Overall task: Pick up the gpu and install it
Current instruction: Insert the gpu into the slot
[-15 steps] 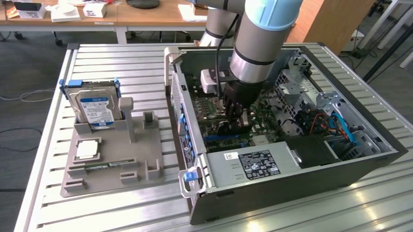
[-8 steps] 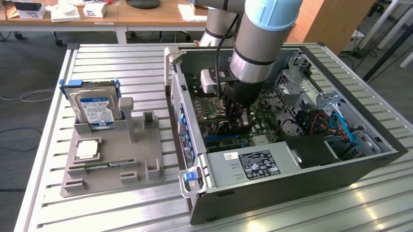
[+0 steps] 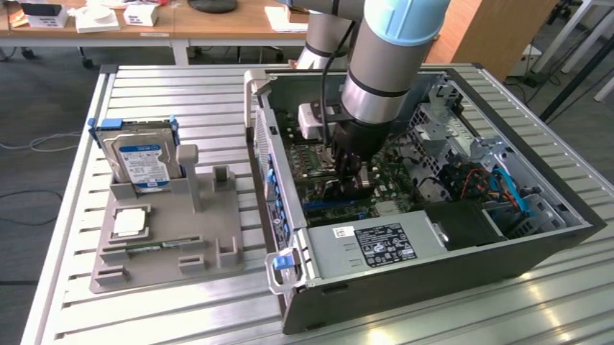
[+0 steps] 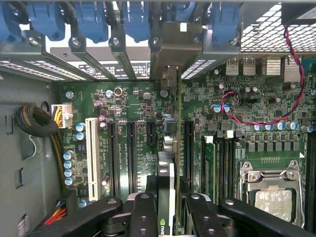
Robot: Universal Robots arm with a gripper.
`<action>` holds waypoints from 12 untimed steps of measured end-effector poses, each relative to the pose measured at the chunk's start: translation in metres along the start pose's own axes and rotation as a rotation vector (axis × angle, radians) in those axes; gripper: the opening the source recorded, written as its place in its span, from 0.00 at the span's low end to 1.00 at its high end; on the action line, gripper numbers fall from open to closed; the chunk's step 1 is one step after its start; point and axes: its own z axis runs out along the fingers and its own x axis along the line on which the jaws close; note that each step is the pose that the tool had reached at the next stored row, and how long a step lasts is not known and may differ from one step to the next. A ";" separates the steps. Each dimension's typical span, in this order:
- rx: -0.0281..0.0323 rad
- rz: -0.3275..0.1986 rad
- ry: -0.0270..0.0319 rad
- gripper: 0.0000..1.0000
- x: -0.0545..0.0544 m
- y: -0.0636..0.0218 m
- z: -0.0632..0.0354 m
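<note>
Gripper (image 4: 166, 203) jaws sit narrowed on the gpu (image 4: 167, 170), which I see held edge-on over the motherboard (image 4: 133, 111) slots inside the case (image 3: 537, 255). I judge it light, stiff and fragile; pinch its 2 flat faces, clear of the fan.

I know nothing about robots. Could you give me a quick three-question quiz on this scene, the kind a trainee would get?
1. True or false: the end effector is closed on the gpu inside the computer case.
2. Where is the hard drive? A) inside the case B) standing upright in the gray fixture beside the case C) lying flat on the floor
3. Fill in: the clips along the case's card-slot wall are coloured ____.

Key: 1 true; 2 B; 3 blue.
</note>
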 end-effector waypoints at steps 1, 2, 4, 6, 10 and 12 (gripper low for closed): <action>-0.0001 -0.004 0.0000 0.27 0.000 0.0000 0.0000; -0.0002 -0.008 -0.0001 0.27 0.000 0.0000 0.0000; -0.0006 -0.015 0.0000 0.27 0.000 -0.0001 0.0000; -0.0010 -0.023 0.0000 0.27 0.000 0.0000 0.0000; -0.0015 -0.039 -0.0001 0.27 0.000 -0.0001 0.0000; -0.0016 -0.039 -0.0002 0.27 0.000 -0.0001 0.0000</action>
